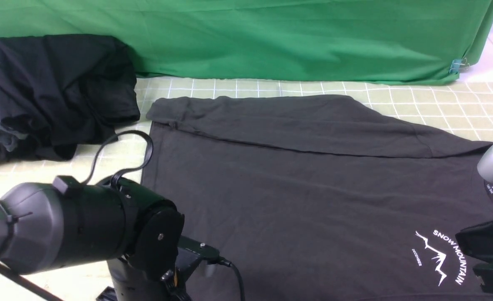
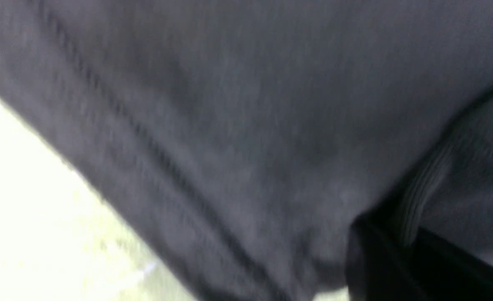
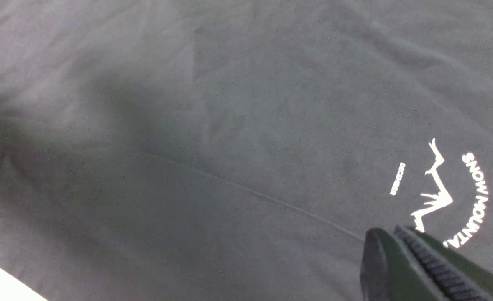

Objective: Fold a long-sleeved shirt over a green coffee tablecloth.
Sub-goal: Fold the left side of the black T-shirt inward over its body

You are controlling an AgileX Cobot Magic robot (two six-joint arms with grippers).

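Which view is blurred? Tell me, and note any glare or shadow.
Left wrist view: blurred throughout, the long-sleeved shirt smeared, the green coffee tablecloth blown out to white. Right wrist view: sharp print, soft shadow across the fabric. Front view: evenly lit, no glare.

upper left: crumpled black clothing [image 1: 54, 92] | top: plain deep green cloth [image 1: 271, 37] | upper right: blue clip [image 1: 456, 65] on its hem

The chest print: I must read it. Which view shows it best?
Front view: the chest print is whole. Right wrist view: bigger, but the fingers cover its last letters. Left wrist view: only blurred shirt fabric.
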